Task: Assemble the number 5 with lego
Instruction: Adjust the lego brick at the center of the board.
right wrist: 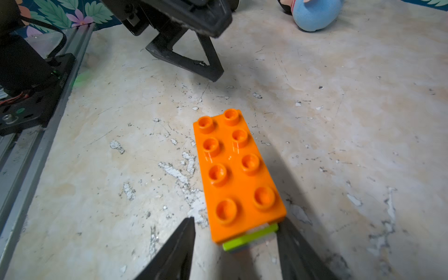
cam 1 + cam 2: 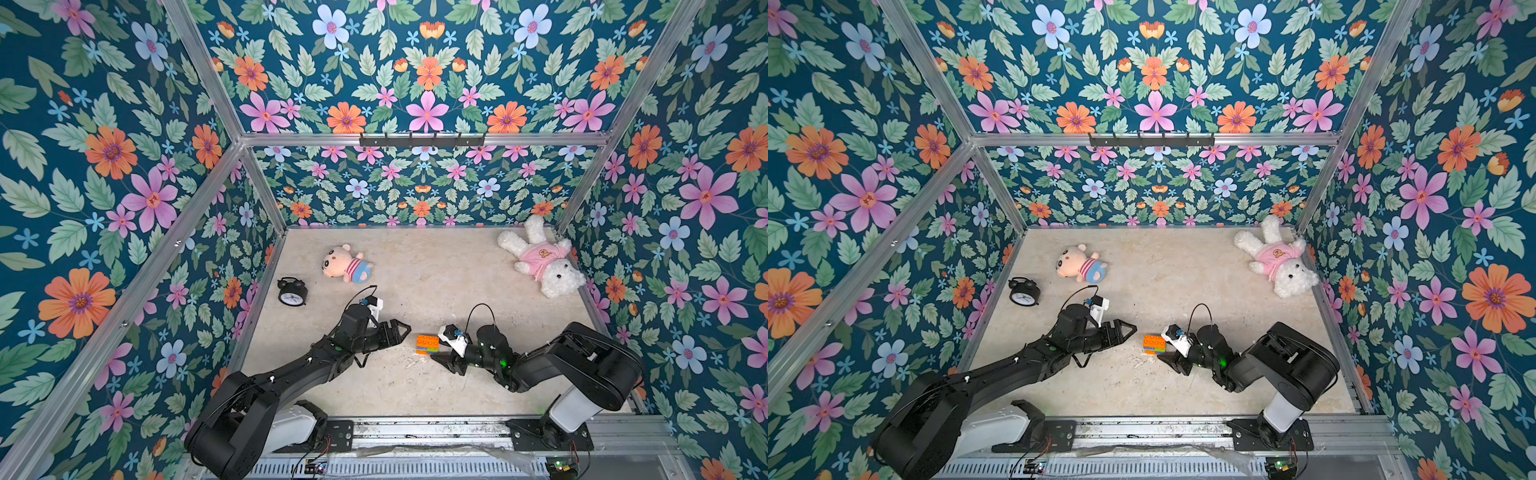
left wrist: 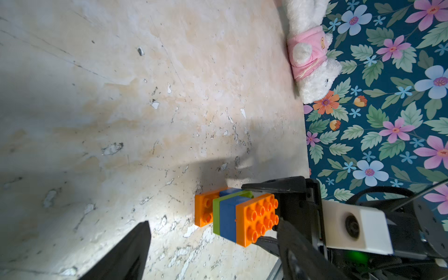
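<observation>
**Top views.** The number 5 (image 2: pixel 427 343) stands on the table (image 2: pixel 415 266) between the two pincers. It is directly ahead of the right pincer (image 2: pixel 439 350), whose tips reach its near end. It is a short gap ahead of the left pincer (image 2: pixel 407 331), which touches nothing. There is open room beyond the stack. The alarm clock (image 2: pixel 292 291), striped doll (image 2: pixel 348 266) and white bear (image 2: pixel 540 259) lie well past both pincers, near the walls.

**Left wrist view.** Five rows show joined: orange, blue, lime-green, blue, orange, with the studs uppermost. The left pincer is spread and empty, and one finger (image 3: pixel 126 252) stands clear of the stack. The right pincer's fingers (image 3: pixel 271 185) flank the upper rows.

**Right wrist view.** The right pincer is spread astride the stack's near end. One finger (image 1: pixel 298 254) lies against the green row, while table shows in the gap beside the other (image 1: pixel 177 249). It is not pinching.

**Judgement.** The plastic looks light, rigid and smooth. Stud joints may part under twisting, and the narrow stack would tip easily. It is best held squarely across the flat long sides at the middle rows. The front rail (image 2: pixel 415 428), behind both pincers, is the nearest edge.
</observation>
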You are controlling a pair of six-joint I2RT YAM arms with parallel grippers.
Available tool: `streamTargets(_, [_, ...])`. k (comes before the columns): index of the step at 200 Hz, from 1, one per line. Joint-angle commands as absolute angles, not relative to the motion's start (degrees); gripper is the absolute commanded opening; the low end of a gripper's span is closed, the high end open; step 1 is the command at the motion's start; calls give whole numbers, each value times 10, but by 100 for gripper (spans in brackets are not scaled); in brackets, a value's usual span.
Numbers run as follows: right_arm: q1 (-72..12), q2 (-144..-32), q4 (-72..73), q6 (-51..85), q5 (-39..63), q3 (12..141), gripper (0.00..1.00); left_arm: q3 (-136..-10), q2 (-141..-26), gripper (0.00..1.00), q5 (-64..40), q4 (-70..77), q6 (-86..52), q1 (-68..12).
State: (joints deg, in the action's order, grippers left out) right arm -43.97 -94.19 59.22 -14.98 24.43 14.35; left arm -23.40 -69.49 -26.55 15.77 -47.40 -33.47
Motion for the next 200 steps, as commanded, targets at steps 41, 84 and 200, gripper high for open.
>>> streamTargets(41, [-434,-995,598,-179,285,177,49,-236,-680,86,-269,139,-456,-333])
streamTargets(84, [-431,-998,602,-168,302,178,36,-232,-674,86,-265,131,-453,-330])
streamTargets(200, [-421,-1020,369,25,410,304,32,-226,-598,86,-191,91,-463,-324])
